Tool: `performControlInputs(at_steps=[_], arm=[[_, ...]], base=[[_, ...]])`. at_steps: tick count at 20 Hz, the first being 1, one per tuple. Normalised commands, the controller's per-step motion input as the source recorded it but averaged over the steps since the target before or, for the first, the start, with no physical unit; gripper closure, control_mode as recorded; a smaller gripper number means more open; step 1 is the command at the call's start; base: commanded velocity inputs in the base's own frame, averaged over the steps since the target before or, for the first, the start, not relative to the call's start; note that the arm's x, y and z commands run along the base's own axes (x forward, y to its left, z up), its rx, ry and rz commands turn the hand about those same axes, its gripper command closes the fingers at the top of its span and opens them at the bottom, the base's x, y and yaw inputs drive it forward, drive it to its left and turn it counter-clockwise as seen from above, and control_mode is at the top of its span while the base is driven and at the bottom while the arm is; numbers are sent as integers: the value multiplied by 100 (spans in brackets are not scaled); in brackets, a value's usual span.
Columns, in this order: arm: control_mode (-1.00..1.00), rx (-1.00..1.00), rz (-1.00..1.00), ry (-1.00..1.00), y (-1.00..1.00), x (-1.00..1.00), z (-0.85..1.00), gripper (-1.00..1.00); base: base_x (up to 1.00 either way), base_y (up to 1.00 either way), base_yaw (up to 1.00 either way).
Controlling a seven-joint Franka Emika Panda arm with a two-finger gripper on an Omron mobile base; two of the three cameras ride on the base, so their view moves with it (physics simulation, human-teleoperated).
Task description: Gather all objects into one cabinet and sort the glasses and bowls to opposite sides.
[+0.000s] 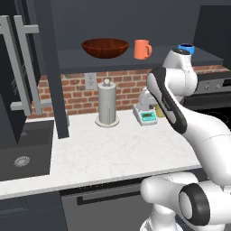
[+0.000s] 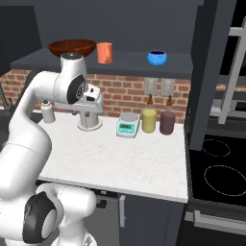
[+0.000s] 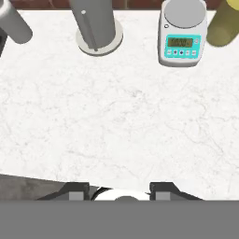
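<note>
The gripper (image 3: 119, 190) at the frame's bottom stands partly open, holding nothing; best lift squarely toward the blue bowl (image 2: 157, 57), upper right on the cabinet (image 2: 125, 65) shelf.

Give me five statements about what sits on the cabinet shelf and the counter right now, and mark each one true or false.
1. The brown bowl sits on the cabinet shelf beside the orange mug. True.
2. The small blue bowl lies on the counter by the kitchen scale. False: it is up on the shelf, to the right of the mug.
3. The end effector holds the orange mug. False: nothing shows between its fingertips, which hang over bare white counter.
4. A yellow bottle and a dark bottle stand side by side right of the scale. True.
5. The paper-towel holder lies toppled. False: it stands upright.
</note>
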Motion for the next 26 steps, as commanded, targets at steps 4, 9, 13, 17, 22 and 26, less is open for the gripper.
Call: performControlInputs(at_steps=[4,9,13,17,22,26], arm=[[-100,0,0,-9,-3,-25,-2,-100],[-100,16,2,-30,-32,-84,-7,-100],[-100,10,9,-23,-53,-96,-1,-100],[-100,3,11,-9,-43,-78,0,-100],[-100,0,9,-6,-21,-68,0,-100],[-100,0,5,-2,0,-37,0,-100]], base=[[0,0,0],[0,0,0],[0,0,0],[0,0,0],[0,0,0],[0,0,0]])
